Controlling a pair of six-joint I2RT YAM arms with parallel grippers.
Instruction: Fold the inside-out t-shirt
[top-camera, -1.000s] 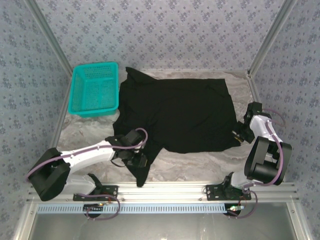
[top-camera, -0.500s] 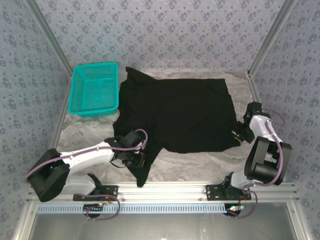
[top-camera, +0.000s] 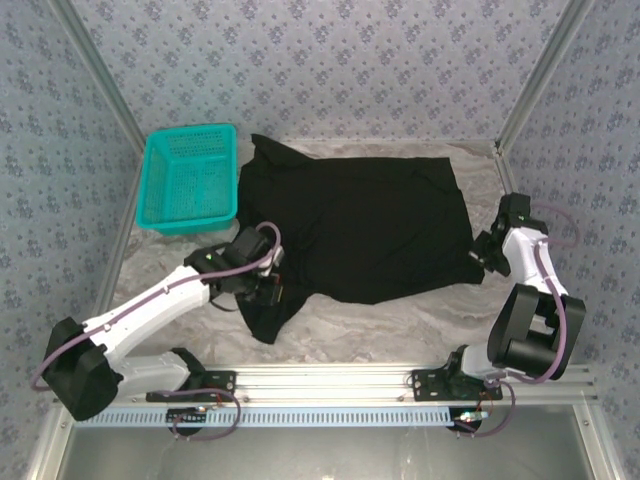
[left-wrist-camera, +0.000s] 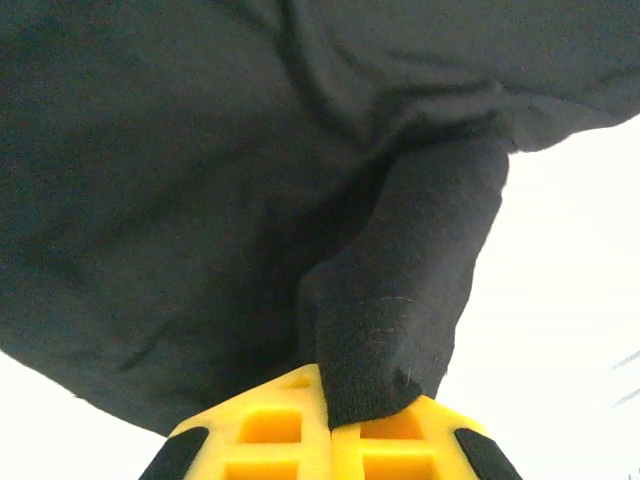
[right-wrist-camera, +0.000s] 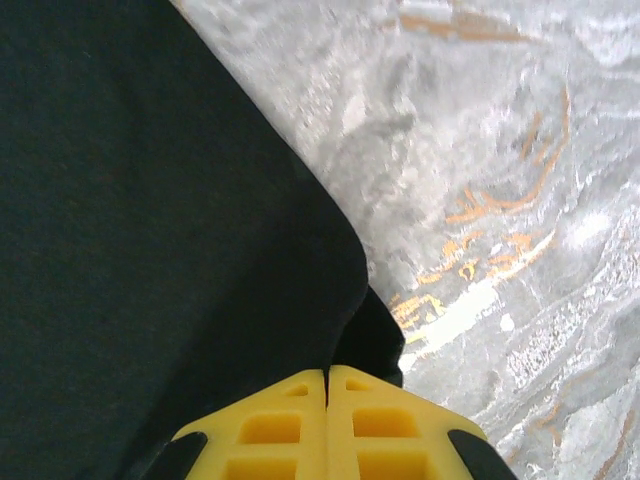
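One grey marbled surface (top-camera: 400, 322) is carrying a soft black cloth t-shirt (top-camera: 360, 225), lying spread across its middle, beside a teal plastic mesh basket (top-camera: 186, 222) at the far-left corner. The left gripper (top-camera: 270, 295) is pinching the shirt's near-left sleeve, and the right gripper (top-camera: 482, 262) is clamping its near-right corner.

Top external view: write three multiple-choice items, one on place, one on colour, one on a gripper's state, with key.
1. Against the t-shirt, the basket lies: A) to its left B) on it C) to its right
2. The basket is: A) red B) teal C) white
3. The left gripper is: A) open B) shut on the basket C) shut on the t-shirt
Key: 1A, it sits beside the shirt's left edge; 2B, teal mesh; 3C, cloth pinched between its fingers.
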